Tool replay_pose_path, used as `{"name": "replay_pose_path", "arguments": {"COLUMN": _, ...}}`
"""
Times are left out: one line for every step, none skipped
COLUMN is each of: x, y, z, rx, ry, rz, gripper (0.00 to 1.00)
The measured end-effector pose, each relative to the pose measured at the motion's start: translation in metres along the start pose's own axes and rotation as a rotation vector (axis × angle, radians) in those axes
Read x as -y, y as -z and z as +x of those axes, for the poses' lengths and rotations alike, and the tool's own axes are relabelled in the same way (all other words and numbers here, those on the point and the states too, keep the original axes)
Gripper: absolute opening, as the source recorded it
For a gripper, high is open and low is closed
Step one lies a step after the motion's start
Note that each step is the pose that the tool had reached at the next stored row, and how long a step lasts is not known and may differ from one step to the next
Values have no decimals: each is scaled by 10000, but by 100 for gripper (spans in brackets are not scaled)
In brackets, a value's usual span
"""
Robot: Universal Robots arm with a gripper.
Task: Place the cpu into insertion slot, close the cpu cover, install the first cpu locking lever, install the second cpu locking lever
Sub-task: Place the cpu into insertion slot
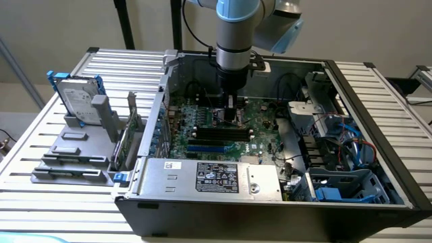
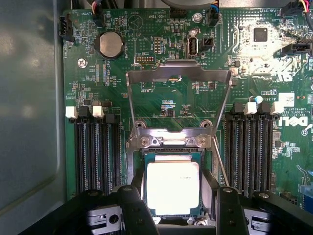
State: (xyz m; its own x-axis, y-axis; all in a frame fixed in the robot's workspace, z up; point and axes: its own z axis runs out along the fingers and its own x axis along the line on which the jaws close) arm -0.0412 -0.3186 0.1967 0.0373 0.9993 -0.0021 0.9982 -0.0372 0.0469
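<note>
The cpu [image 2: 172,188], shiny silver face up, lies flat in the insertion slot [image 2: 172,154], a dark square socket on the green board. The cpu cover [image 2: 195,73] stands swung back from its hinge, its window showing board behind it. A thin locking lever [image 2: 220,161] runs beside the socket, unlatched. My gripper [image 2: 175,196] is open, with one dark finger [image 2: 133,208] on each side of the cpu and a small gap to it. In the exterior view the gripper [image 1: 231,115] points straight down onto the board in the middle of the open computer case.
Long black memory slots [image 2: 95,152] flank the socket on both sides. A grey labelled power supply [image 1: 216,177] fills the case's front. Cables and a blue drive cage [image 1: 344,190] crowd the exterior view's right. A hard drive [image 1: 78,101] stands in a grey fixture outside the case.
</note>
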Motion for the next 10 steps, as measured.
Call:
{"name": "replay_pose_path", "arguments": {"x": 0, "y": 0, "z": 0, "rx": 2, "ry": 0, "rz": 1, "gripper": 55}}
{"name": "replay_pose_path", "arguments": {"x": 0, "y": 0, "z": 0, "rx": 4, "ry": 0, "rz": 1, "gripper": 55}}
{"name": "replay_pose_path", "arguments": {"x": 0, "y": 0, "z": 0, "rx": 5, "ry": 0, "rz": 1, "gripper": 55}}
{"name": "replay_pose_path", "arguments": {"x": 0, "y": 0, "z": 0, "rx": 6, "ry": 0, "rz": 1, "gripper": 55}}
{"name": "replay_pose_path", "arguments": {"x": 0, "y": 0, "z": 0, "rx": 7, "ry": 0, "rz": 1, "gripper": 55}}
{"name": "replay_pose_path", "arguments": {"x": 0, "y": 1, "z": 0, "rx": 9, "ry": 0, "rz": 1, "gripper": 55}}
{"name": "replay_pose_path", "arguments": {"x": 1, "y": 0, "z": 0, "rx": 9, "ry": -1, "rz": 3, "gripper": 55}}
{"name": "replay_pose_path", "arguments": {"x": 0, "y": 0, "z": 0, "rx": 8, "ry": -1, "rz": 2, "gripper": 56}}
{"name": "replay_pose_path", "arguments": {"x": 0, "y": 0, "z": 0, "rx": 11, "ry": -1, "rz": 0, "gripper": 56}}
{"name": "replay_pose_path", "arguments": {"x": 0, "y": 0, "z": 0, "rx": 13, "ry": 0, "rz": 0, "gripper": 62}}
